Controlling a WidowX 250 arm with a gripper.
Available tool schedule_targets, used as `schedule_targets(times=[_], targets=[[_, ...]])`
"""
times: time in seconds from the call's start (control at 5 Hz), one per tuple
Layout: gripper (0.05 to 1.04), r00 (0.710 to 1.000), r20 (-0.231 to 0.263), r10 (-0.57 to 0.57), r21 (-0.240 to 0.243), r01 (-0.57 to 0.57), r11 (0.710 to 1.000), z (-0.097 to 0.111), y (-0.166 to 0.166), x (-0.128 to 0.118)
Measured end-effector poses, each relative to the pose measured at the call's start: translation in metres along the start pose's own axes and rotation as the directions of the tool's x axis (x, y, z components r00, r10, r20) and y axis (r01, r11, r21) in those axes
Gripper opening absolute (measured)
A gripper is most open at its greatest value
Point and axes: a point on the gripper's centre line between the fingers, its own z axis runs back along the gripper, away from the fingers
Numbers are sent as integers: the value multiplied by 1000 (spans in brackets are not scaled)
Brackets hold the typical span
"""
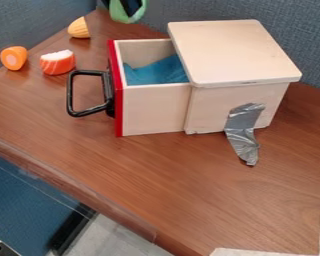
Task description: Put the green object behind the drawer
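At the top edge of the camera view, left of centre, a dark part of the gripper (128, 5) shows. The green object (127, 18) is right at it, curving around its lower side, and is partly cut off by the edge. How the two touch I cannot tell. Right of and below them stands the wooden drawer box (236, 52), its red-fronted drawer (152, 107) pulled out toward the left. A blue cloth (159, 71) lies inside the drawer, and a black handle (71, 92) sticks out from the front.
Left of the drawer on the brown table (189, 180) lie an orange-and-white sushi piece (58, 63), an orange round piece (14, 58) and a yellowish ridged piece (78, 28). Silver tape (243, 132) runs from the box to the table. Blue partitions (309, 30) border the back.
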Motion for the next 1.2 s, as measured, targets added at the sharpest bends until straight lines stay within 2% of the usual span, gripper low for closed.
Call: schedule_targets(times=[0.4,0.8,1.2], targets=[[559,992,-77,101,31,-98,995,-43,40,26],[559,980,-171,104,66,-94,993,-87,52,19],[559,977,-199,79,92,-61,994,-100,56,5]])
